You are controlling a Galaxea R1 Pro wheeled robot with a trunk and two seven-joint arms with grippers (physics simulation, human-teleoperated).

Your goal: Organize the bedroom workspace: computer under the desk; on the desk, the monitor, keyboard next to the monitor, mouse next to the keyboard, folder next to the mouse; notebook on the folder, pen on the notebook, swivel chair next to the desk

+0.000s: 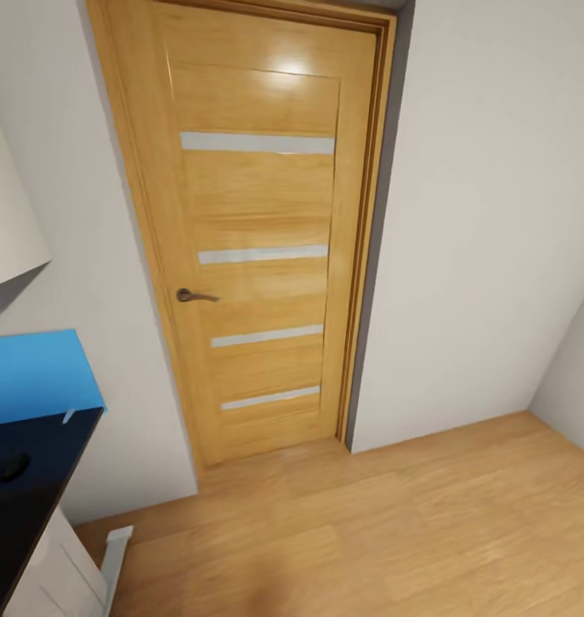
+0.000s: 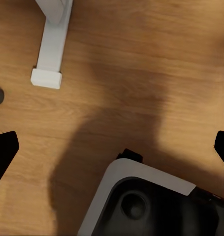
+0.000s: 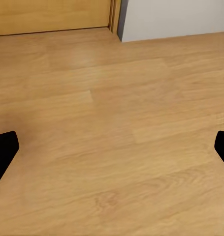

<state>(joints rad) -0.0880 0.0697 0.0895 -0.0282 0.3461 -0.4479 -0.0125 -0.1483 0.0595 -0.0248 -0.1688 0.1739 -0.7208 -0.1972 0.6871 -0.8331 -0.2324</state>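
Observation:
At the left edge of the head view the glossy black desk [image 1: 35, 506] reaches in, with a small dark rounded thing [image 1: 14, 467] on it that may be the mouse. A bright blue upright panel stands at the desk's far end. A pale sliver [image 1: 67, 416] pokes out at the panel's lower edge. A white boxy body [image 1: 56, 570] stands under the desk; I cannot tell whether it is the computer. My left gripper [image 2: 112, 147] hangs open over bare floor. My right gripper [image 3: 112, 147] is also open over bare floor, with nothing between its fingers.
A shut wooden door [image 1: 258, 231] with a lever handle [image 1: 193, 296] fills the wall ahead, between white walls. Wood floor [image 1: 395, 523] spreads to the right. A white leg [image 2: 51, 44] stands on the floor, and my own base [image 2: 141, 201] shows below the left gripper.

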